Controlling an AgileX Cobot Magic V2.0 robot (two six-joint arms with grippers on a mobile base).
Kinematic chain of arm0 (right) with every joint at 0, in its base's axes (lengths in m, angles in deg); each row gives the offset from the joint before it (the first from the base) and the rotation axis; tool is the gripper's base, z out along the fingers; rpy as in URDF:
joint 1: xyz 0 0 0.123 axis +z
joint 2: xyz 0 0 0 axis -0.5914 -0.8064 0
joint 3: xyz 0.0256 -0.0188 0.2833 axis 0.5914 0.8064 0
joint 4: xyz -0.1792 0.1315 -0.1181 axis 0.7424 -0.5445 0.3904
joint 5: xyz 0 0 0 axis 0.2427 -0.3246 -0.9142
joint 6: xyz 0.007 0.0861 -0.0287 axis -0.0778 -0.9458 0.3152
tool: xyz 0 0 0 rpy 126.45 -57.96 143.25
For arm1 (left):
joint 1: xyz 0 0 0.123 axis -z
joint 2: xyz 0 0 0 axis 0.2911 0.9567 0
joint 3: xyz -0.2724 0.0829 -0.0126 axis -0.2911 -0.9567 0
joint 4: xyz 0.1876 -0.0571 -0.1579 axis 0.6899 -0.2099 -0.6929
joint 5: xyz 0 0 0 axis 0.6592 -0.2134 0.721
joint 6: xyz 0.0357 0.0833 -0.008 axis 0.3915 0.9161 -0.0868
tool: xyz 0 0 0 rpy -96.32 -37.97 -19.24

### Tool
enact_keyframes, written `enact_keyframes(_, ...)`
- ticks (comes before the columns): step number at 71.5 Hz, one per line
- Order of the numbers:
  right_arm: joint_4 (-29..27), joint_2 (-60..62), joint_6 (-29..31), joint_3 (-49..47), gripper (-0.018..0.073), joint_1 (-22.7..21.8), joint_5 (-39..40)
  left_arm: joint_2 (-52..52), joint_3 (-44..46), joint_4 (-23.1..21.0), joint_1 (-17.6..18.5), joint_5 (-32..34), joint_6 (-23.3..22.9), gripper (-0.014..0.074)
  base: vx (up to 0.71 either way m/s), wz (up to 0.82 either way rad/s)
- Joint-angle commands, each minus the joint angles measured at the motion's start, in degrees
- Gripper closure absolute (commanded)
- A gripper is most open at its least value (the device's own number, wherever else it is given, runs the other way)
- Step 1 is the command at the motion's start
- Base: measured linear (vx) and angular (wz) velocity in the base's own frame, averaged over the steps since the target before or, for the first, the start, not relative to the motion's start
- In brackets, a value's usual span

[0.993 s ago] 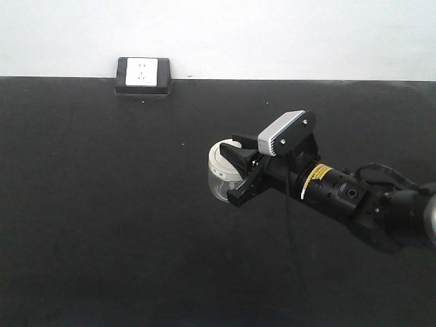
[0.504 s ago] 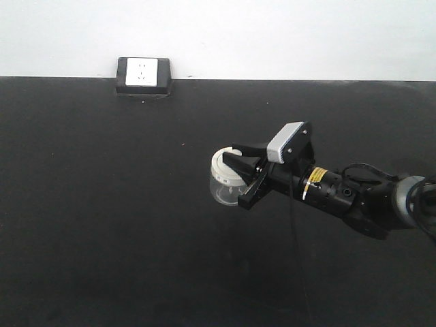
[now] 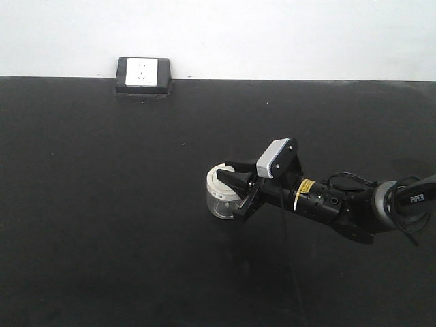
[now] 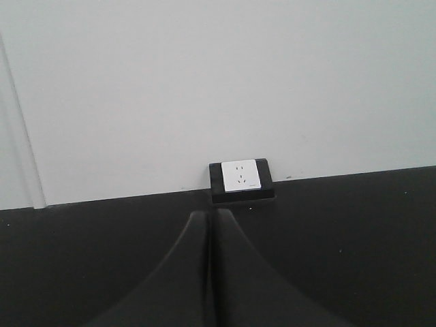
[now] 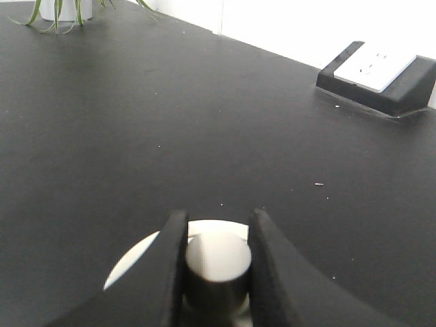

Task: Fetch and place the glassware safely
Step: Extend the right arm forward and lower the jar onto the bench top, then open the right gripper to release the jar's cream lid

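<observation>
The glassware is a small clear jar (image 3: 218,199) with an off-white lid; it sits low at the black tabletop, right of centre. My right gripper (image 3: 231,193) reaches in from the right and is shut on the lid's central knob. In the right wrist view the knob (image 5: 218,259) sits pinched between the two black fingers, with the lid (image 5: 136,262) showing to the left below them. My left gripper (image 4: 210,219) shows only in its own wrist view, jaws pressed together and empty, pointing at the back wall.
A white-and-black wall socket box (image 3: 143,75) sits at the table's back edge against the white wall; it also shows in the left wrist view (image 4: 240,178) and the right wrist view (image 5: 378,68). A plant pot (image 5: 61,8) stands at the far corner.
My right arm has come down and tilted flatter, carrying the jar lower toward the tabletop. The grip on the knob is unchanged.
</observation>
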Motion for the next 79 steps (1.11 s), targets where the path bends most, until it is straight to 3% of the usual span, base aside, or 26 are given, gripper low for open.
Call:
enact_keyframes(1, -1.6, 2.4, 0.6, -1.4, 0.0560, -0.2, 5.0, 0.4, 1.5, -0.4, 0.0, 4.1, -0.3, 0.0603, 0.00, 0.00)
enact_keyframes(16, -1.4, 2.5, 1.0, -1.4, 0.0555, -0.2, 5.0, 0.4, 1.5, -0.4, 0.0, 4.1, -0.3, 0.0603, 0.00, 0.00)
enact_keyframes(26, -1.4, 2.5, 2.1, -1.4, 0.0503, -0.2, 5.0, 0.4, 1.5, -0.4, 0.0, 4.1, -0.3, 0.0603, 0.00, 0.00)
enact_keyframes(34, -1.4, 2.5, 3.8, -1.4, 0.0414, -0.2, 5.3, 0.4, 1.5, -0.4, 0.0, 4.1, -0.3, 0.0603, 0.00, 0.00)
enact_keyframes(52, -1.4, 2.5, 5.1, -1.4, 0.0055, -0.2, 6.2, 0.4, 1.5, -0.4, 0.0, 4.1, -0.3, 0.0603, 0.00, 0.00)
enact_keyframes(61, -2.1, 2.5, 5.1, -1.4, -0.0082, -0.2, 6.3, 0.4, 1.5, -0.4, 0.0, 4.1, -0.3, 0.0603, 0.00, 0.00)
enact_keyframes(79, -3.4, 2.5, 5.0, -1.4, -0.0101, -0.2, 6.3, 0.4, 1.5, -0.4, 0.0, 4.1, -0.3, 0.0603, 0.00, 0.00)
